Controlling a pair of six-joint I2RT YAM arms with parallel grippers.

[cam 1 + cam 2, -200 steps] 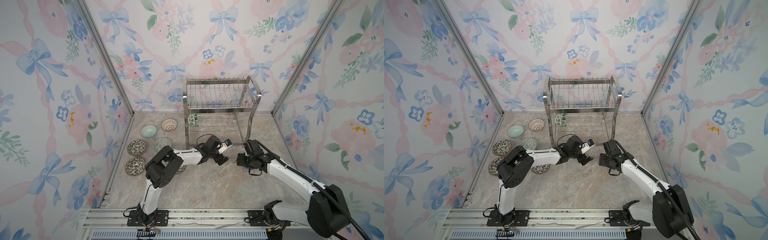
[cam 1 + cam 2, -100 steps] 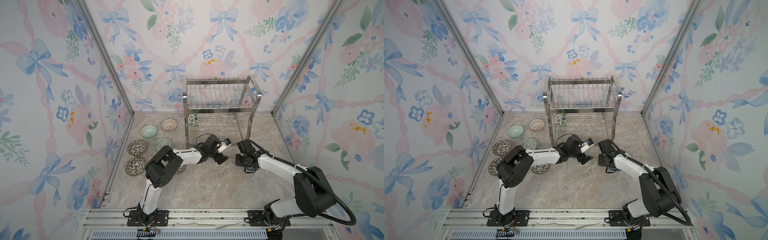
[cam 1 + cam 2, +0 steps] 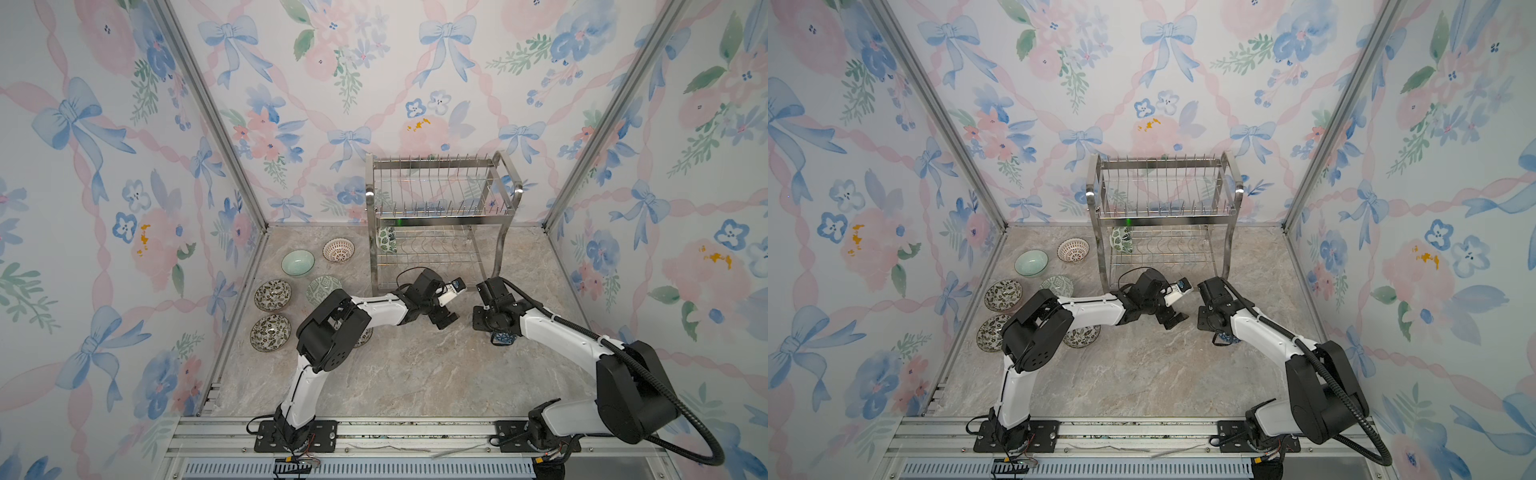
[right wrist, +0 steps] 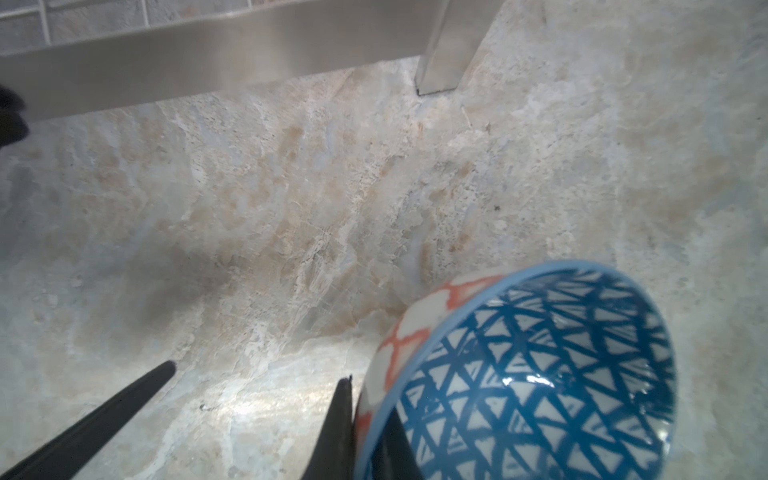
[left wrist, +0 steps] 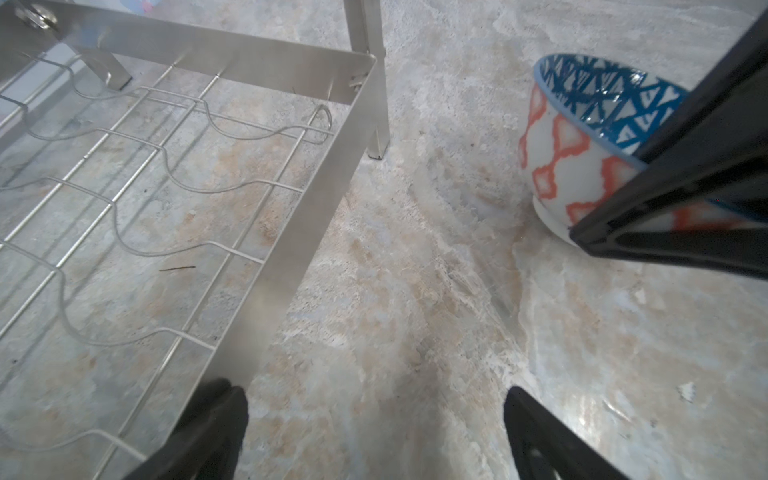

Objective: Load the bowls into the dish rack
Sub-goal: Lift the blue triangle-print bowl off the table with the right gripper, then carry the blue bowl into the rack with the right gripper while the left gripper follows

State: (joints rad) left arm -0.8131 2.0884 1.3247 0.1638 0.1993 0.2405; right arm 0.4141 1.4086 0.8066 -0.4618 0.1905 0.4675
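- Now pinches blue-triangle bowl [image 4: 540, 374] by the rim with right gripper [image 4: 365, 411], spread a second ago; bowl right of centre in both top views, below dish rack [image 3: 436, 215].
- Leaves left gripper [image 5: 374, 395] spread wide, empty.
- Means grasp made; lift into rack likely next.

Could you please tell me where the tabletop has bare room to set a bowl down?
The widest bare tabletop lies between the two arm bases. A smaller strip lies between the dish rack and the right wall. Crowded: the bowls along the left wall, and in front of the rack, where left pincer and right pincer, holding a blue-triangle bowl, meet.
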